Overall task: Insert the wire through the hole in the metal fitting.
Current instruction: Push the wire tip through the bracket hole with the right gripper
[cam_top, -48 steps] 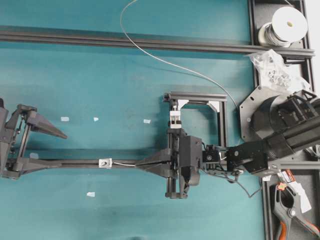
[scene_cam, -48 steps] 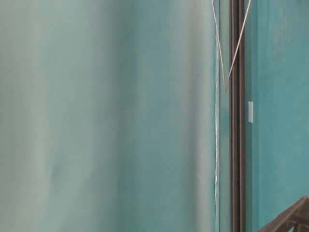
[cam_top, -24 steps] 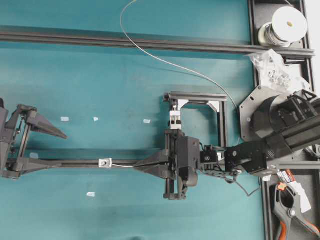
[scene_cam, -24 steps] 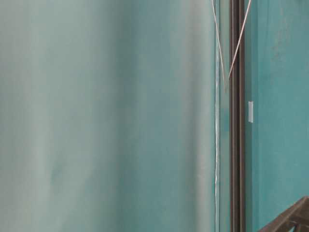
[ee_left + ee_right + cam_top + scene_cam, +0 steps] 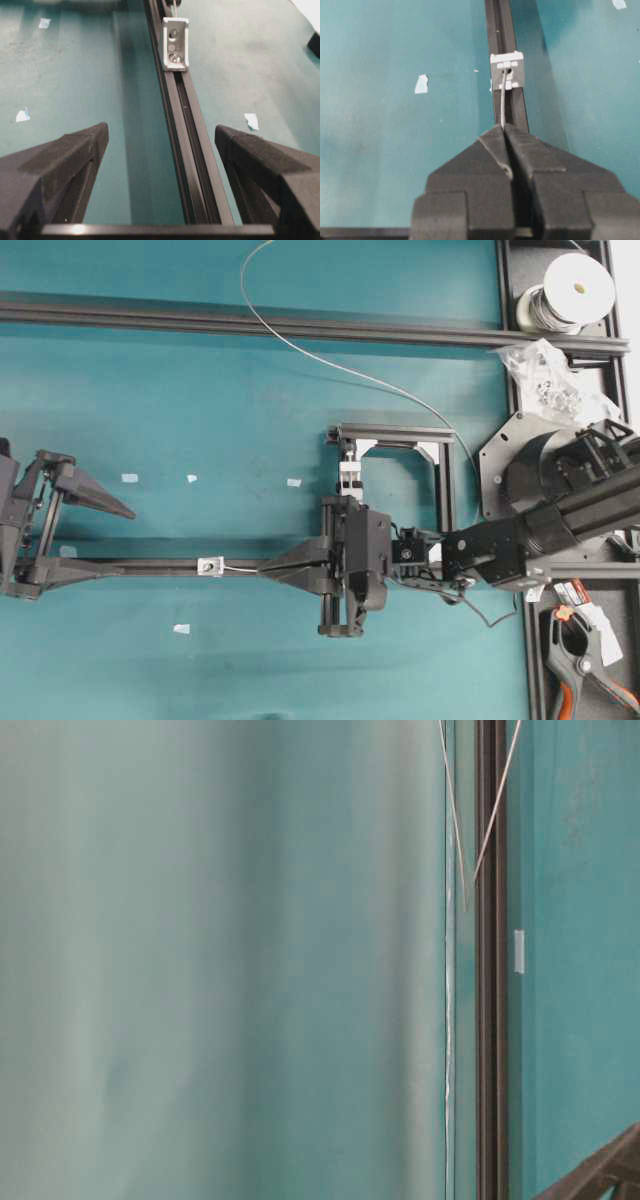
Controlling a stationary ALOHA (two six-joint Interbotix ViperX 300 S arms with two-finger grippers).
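The metal fitting (image 5: 210, 565) sits on the dark aluminium rail (image 5: 140, 566) that runs along the near-left part of the teal tabletop (image 5: 200, 400), between the two hands. The right hand (image 5: 264, 569) is clamped shut on the wire (image 5: 503, 102), pinching it just behind its free end; in the right wrist view that short free length runs straight from the fingertips (image 5: 495, 137) up to the hole (image 5: 509, 71), and the tip looks at or just inside the opening, though whether it has passed through cannot be told. Behind the grip, the wire arcs away across the far side of the tabletop toward the white-topped spool (image 5: 572, 290) at the far right corner. This wire should handle as light, thin and springy: it will likely bow or flick sideways if pushed on a long free length, so a hold close to the tip, as here, seems the right place, with further grips taken a little farther back as it feeds. The fitting is small and may slide along the rail if nudged. The left hand (image 5: 80, 530) waits at the left edge with its jaws spread wide, holding nothing. Compared with a second ago, the right hand has crept slightly leftward toward the fitting, shortening the exposed wire, while the left hand has not moved.
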